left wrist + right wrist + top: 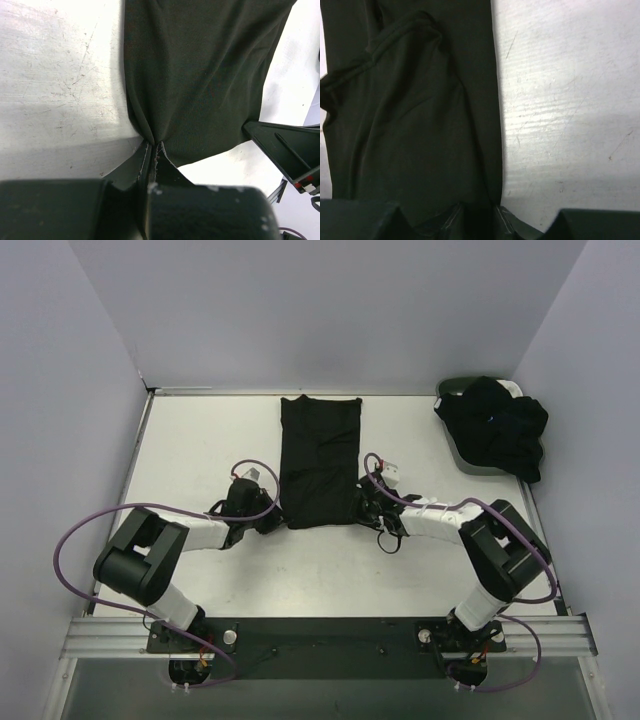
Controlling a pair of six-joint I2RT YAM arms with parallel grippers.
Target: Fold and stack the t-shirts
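A black t-shirt lies as a long narrow strip down the middle of the table. My left gripper is at its near left corner, shut on the hem. In the left wrist view the cloth bunches into the pinched jaws of the left gripper. My right gripper sits at the near right corner. In the right wrist view its jaws stand narrowly apart at the right gripper, with the shirt's edge running between them. More black t-shirts are heaped at the far right.
The heap lies in and over a dark oval basket by the right wall. Grey walls enclose the table on three sides. The right gripper's body shows at the edge of the left wrist view.
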